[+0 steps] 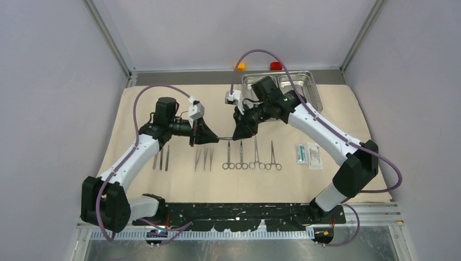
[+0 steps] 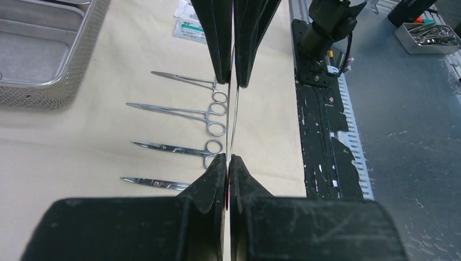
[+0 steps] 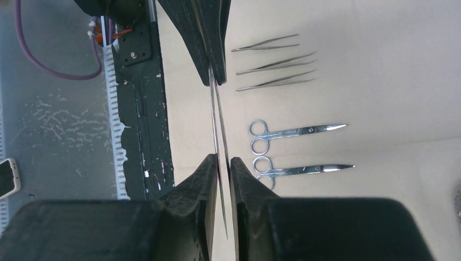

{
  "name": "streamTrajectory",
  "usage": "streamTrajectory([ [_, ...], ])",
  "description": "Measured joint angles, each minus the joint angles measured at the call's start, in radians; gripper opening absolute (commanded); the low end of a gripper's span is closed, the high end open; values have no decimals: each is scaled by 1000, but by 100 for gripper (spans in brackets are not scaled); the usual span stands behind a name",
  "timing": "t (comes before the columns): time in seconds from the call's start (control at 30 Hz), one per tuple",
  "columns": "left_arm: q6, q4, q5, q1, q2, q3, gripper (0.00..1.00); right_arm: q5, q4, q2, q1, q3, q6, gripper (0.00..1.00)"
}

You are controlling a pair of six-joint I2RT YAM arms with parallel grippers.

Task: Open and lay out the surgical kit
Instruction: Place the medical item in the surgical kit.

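handover | your left gripper (image 2: 228,160) clamped on held tweezers (image 2: 234,119) | right gripper (image 3: 224,160) jaws slightly apart round other end | long axis arm-to-arm, above cloth (image 1: 326,179) | laid tweezers (image 1: 204,159) nearest your left arm

Top cam's parked high above and behind the arm bases, looking steeply down so the whole beige cloth (image 1: 217,185) fits, with the bases at 6 o'clock and the steel tray (image 1: 307,92) near 1. Left wrist cam rides low and close behind the left gripper (image 2: 227,159), facing 3 o'clock on that map. Right wrist cam sits just as close behind the right gripper (image 3: 223,159), facing 9. Both wrist views share the held tweezers (image 2: 234,114) and the scissors (image 2: 185,111); top cam catches all of it.
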Motion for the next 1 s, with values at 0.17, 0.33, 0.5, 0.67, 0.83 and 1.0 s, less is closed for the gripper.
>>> streamTrajectory([
  [0.17, -33, 25, -2, 16, -3, -18, 0, 0, 4, -18, -15, -4, 8, 27],
  [0.33, -55, 35, -6, 25, -3, -24, 0, 0, 5, -26, -19, -16, 11, 41],
  [0.5, -62, 42, -6, 25, -3, -24, 0, 4, 13, -26, -19, -29, 18, 51],
  [0.67, -63, 45, -3, 25, -4, -29, 0, 21, 26, -27, -19, -32, 27, 54],
  [0.83, -63, 46, 4, 25, -6, -37, 0, 36, 32, -29, -19, -31, 31, 55],
  [1.0, -111, 81, 17, 25, -12, -49, 0, 39, 34, -46, -19, -31, 30, 55],
])
